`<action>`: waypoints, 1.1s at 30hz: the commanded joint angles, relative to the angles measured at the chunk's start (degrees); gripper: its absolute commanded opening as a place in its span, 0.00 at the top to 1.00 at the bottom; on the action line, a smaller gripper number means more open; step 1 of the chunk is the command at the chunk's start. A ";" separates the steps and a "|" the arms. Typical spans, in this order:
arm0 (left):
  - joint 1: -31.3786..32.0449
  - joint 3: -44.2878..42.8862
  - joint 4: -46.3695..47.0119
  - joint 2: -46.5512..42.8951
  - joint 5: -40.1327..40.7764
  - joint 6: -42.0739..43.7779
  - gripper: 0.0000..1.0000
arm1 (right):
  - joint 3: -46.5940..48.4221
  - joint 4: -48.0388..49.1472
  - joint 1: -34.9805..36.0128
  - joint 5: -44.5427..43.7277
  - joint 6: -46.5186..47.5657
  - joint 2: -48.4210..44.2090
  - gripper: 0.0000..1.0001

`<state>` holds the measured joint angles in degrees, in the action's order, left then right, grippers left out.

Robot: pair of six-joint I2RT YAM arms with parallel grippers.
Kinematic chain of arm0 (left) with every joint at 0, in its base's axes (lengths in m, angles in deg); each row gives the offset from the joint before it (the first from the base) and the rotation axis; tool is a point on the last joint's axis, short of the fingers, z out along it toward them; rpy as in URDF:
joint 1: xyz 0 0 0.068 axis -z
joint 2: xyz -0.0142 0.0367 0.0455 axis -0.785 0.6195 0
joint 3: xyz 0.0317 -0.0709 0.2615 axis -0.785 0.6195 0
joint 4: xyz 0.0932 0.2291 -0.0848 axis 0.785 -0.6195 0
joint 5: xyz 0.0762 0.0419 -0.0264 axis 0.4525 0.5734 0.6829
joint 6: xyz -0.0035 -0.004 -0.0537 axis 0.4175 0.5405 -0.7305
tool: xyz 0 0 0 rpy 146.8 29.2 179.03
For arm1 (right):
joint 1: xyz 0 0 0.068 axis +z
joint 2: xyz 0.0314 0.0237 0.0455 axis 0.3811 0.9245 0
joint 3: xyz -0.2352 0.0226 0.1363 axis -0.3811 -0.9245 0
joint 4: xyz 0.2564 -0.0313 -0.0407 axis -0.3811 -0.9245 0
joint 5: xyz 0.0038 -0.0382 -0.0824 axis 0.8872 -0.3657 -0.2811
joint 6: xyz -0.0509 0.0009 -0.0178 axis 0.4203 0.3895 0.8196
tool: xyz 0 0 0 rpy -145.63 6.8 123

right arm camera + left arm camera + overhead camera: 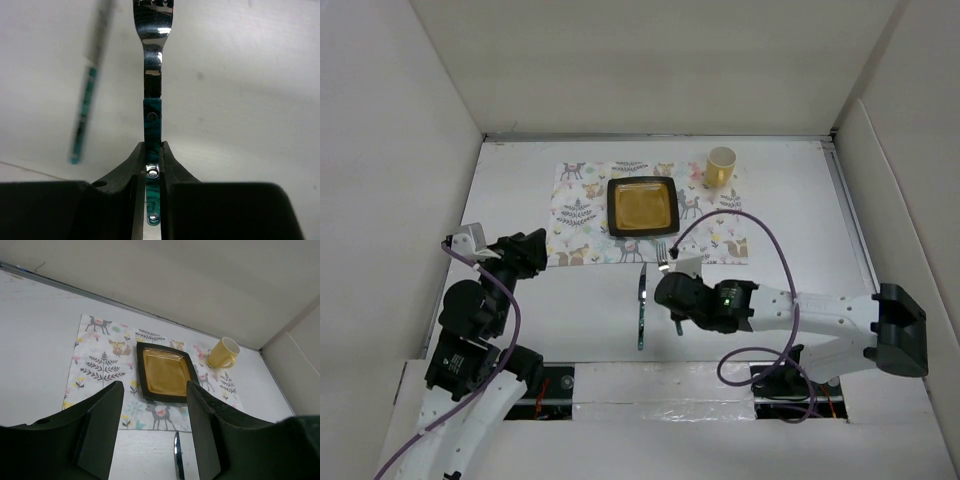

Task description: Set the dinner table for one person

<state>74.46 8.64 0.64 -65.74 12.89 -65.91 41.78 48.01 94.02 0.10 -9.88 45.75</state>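
The dinner table (pixel 510 190) is white, with white walls around it. At its far middle lies a placemat (pixel 578 215) printed with deer and trees. On the placemat stands a square plate (pixel 643 206), dark at the rim and yellow inside. To the right of the plate, at the far right corner of the placemat, stands a yellow cup (pixel 720 166). The right gripper (pixel 672 268) is just beside the near edge of the placemat, and a fork (pixel 662 250) sticks out of it toward the plate. To the left of this gripper a knife (pixel 641 310) lies on the bare table, along the line from near to far. The left gripper (pixel 536 250) is close to the near left corner of the placemat.
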 commanded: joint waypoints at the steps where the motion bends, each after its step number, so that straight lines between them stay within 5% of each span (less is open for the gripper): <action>1: -0.24 -1.19 1.46 2.03 -0.03 -1.27 0.50 | 8.78 10.63 -1.29 -6.47 10.89 -1.35 1.00; 8: -0.24 -0.84 0.84 0.45 4.88 -4.51 0.44 | 33.38 23.83 -9.38 3.88 24.21 20.87 1.00; 14: -0.24 -0.57 0.75 -0.08 6.13 -4.96 0.41 | 66.83 16.75 -16.32 13.02 26.24 47.74 1.00; 19: -0.24 -1.01 0.40 1.41 4.90 -4.61 0.41 | 81.88 12.16 -18.35 13.58 24.14 60.76 1.00; 28: -0.24 -0.93 0.76 2.73 3.75 -4.26 0.41 | 91.50 10.84 -20.11 17.18 18.95 71.07 1.00; 33: -0.24 -1.10 0.49 3.00 3.05 -4.08 0.41 | 88.00 11.71 -20.64 17.45 15.70 71.26 1.00</action>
<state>74.46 8.64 -0.56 -63.37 16.83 -70.19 129.21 57.48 73.45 16.74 9.00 118.27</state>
